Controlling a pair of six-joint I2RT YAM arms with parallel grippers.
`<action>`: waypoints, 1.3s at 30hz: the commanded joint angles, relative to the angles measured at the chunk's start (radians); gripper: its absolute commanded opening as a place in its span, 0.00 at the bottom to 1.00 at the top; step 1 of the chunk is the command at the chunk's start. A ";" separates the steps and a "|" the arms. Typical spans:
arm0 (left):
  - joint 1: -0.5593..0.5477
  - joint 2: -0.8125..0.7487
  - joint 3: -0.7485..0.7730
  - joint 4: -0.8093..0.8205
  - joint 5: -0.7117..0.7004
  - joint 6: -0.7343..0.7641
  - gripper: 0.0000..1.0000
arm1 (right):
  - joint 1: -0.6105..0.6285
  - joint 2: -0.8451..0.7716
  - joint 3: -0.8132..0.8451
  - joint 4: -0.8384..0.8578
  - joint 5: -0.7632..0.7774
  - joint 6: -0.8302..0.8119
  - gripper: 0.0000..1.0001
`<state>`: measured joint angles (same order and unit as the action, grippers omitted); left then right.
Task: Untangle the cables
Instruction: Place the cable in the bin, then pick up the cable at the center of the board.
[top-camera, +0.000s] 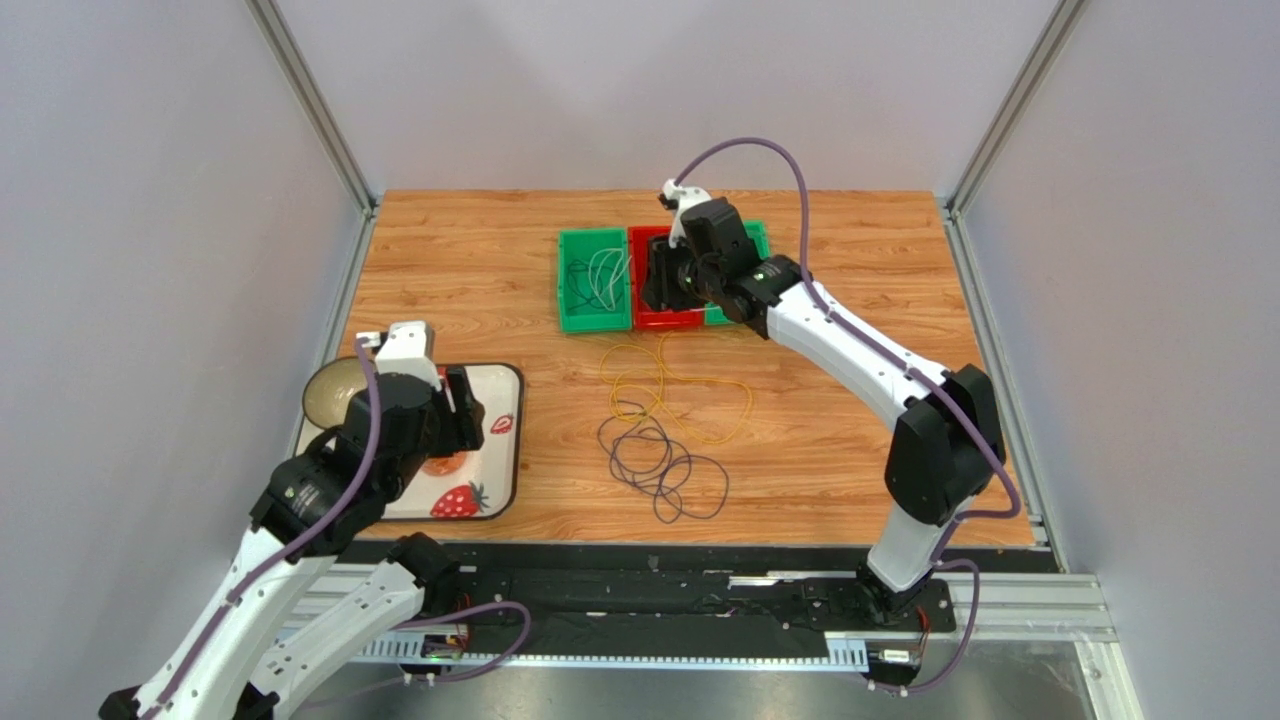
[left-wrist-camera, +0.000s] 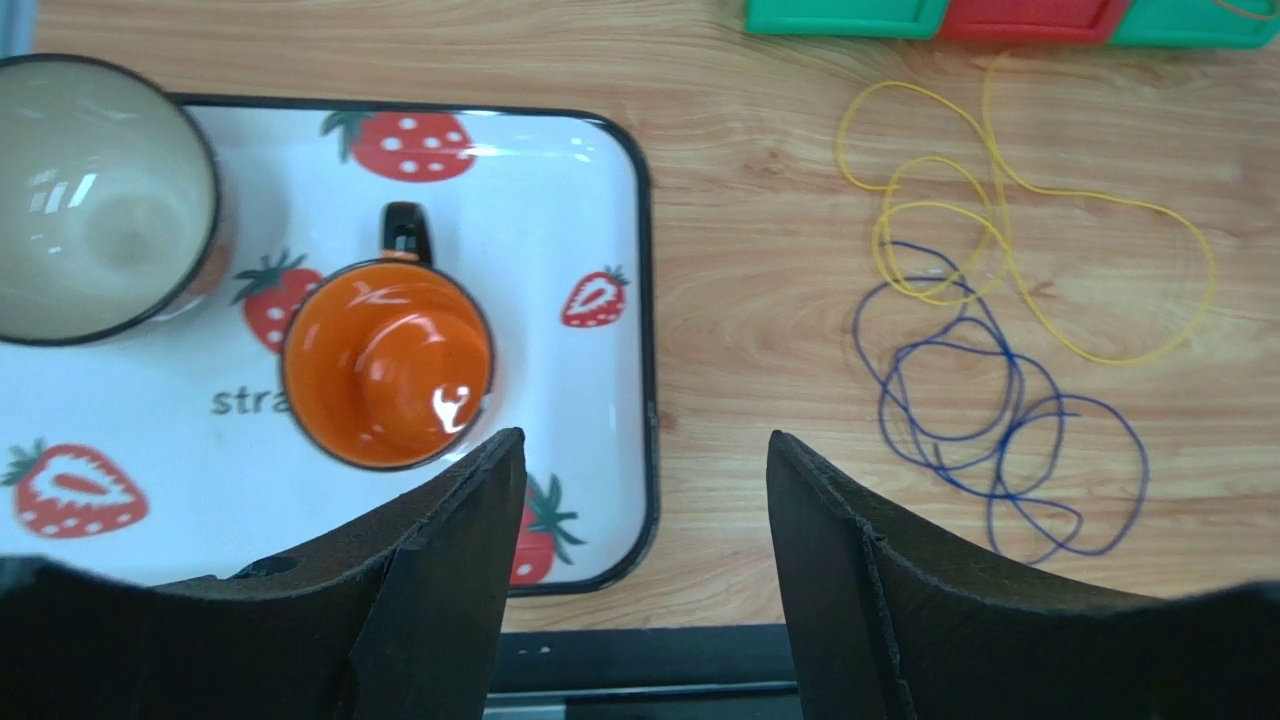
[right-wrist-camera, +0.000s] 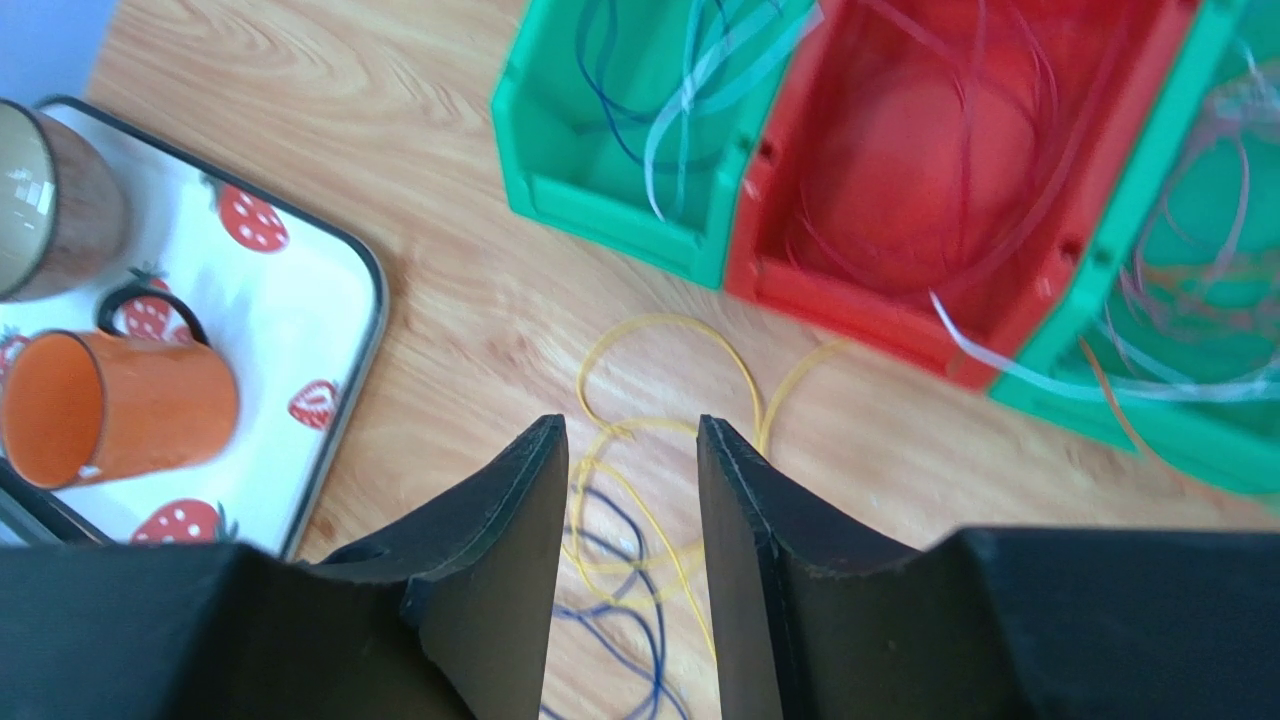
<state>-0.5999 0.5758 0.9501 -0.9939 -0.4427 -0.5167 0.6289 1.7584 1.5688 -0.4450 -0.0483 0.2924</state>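
Observation:
Yellow cable loops lie on the wooden table, overlapping dark blue loops nearer me. Both show in the left wrist view, yellow and blue, and in the right wrist view, yellow and blue. Thin white wires lie in the left green bin, reddish ones in the red bin, white and orange ones in the right green bin. My right gripper is open and empty, held above the red bin. My left gripper is open and empty over the tray's right edge.
A strawberry-print tray at the left holds an orange cup and a bowl. The three bins stand side by side at the back centre. Walls enclose the table on the left, right and back.

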 joint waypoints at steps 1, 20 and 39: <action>0.005 0.073 -0.011 0.144 0.189 -0.028 0.68 | 0.002 -0.097 -0.107 0.029 0.048 0.063 0.41; -0.005 0.539 -0.070 0.581 0.369 -0.089 0.59 | 0.029 -0.203 -0.455 0.065 -0.039 0.248 0.37; -0.107 0.772 -0.214 0.716 0.407 -0.193 0.51 | 0.075 -0.180 -0.452 0.029 -0.041 0.215 0.36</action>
<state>-0.6888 1.3209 0.7311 -0.3378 -0.0341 -0.6659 0.7029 1.5990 1.0996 -0.4213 -0.0967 0.5247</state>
